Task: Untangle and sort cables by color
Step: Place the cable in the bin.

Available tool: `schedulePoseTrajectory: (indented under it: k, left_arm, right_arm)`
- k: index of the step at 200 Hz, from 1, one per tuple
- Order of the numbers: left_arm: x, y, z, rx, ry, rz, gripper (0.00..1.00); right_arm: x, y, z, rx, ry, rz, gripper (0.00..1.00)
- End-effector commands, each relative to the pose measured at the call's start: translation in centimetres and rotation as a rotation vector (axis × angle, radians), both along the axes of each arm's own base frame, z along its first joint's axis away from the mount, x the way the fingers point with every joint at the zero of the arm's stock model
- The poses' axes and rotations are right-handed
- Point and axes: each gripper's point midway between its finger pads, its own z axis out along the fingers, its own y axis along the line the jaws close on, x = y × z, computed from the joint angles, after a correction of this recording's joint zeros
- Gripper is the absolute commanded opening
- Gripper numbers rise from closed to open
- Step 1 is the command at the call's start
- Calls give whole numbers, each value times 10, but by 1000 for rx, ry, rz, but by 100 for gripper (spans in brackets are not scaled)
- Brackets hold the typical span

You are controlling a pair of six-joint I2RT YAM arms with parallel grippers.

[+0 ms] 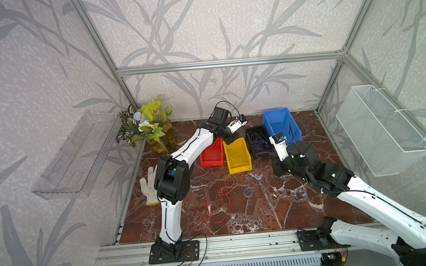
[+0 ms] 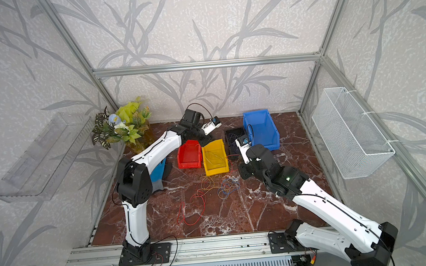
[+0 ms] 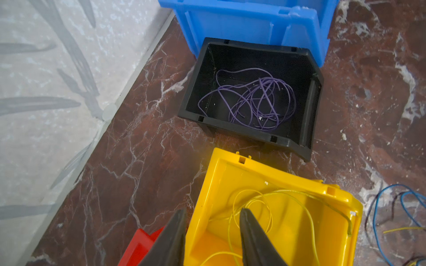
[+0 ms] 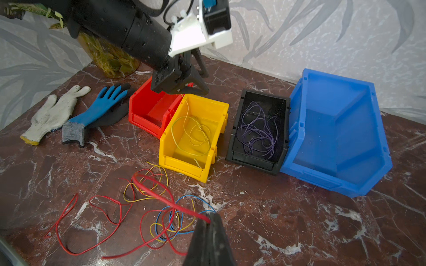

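High twin overviews; close wrist views, yellow bin [image 3: 283,178] common.

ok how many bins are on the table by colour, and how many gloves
red bin: 1
yellow bin: 1
black bin: 1
blue bin: 1
white glove: 1
blue glove: 1
total: 6 (4 bins, 2 gloves)

We note bright, even, diffuse light in all views. Shadows beside the yellow bin [image 4: 191,161] on the marble tabletop [image 4: 299,218] are soft and short, and there is no hard glare. In the right wrist view, the red cable [image 4: 161,197] nearest the lens and the right gripper [image 4: 211,221] are blurred.
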Motion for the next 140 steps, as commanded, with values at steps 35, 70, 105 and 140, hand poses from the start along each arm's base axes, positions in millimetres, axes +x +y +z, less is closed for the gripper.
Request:
schedulePoseTrajectory:
  k: [35,70,105,140]
  left_arm:
    - [-23,19,-11,62,105,26,45]
    - [-49,22,-3,242,-17,-425,48]
    - [-40,28,-12,411,-85,-643,46]
    - [-29,25,-35,490,-16,-723,43]
  right_arm:
    - [8,12,-2,9,56,8,0]
    - [10,12,-5,14,76,-1,0]
    - [10,12,-4,27,83,-6,0]
    - [11,11,-4,27,89,-7,0]
